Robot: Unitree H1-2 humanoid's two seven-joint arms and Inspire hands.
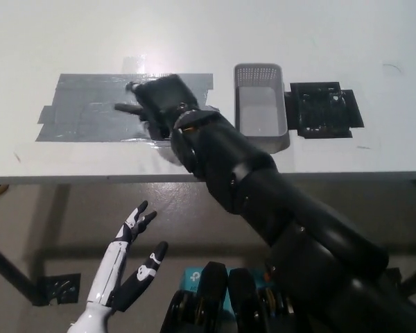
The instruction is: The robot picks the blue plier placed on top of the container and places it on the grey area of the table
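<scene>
Right robot hand (158,104) over grey tape area (90,111), grip unclear, plier hidden.

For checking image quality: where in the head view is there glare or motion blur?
Head view: glare whitens the grey taped area at its top edge; the black right hand over it is motion-blurred, so its hold is unclear; the basket looks sharp.

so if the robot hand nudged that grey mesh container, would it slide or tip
The grey mesh container would probably slide: it looks low and wide, sitting flat on the smooth white table. It appears empty with perforated walls, so likely light. A push high on the rim might still tilt it.
</scene>
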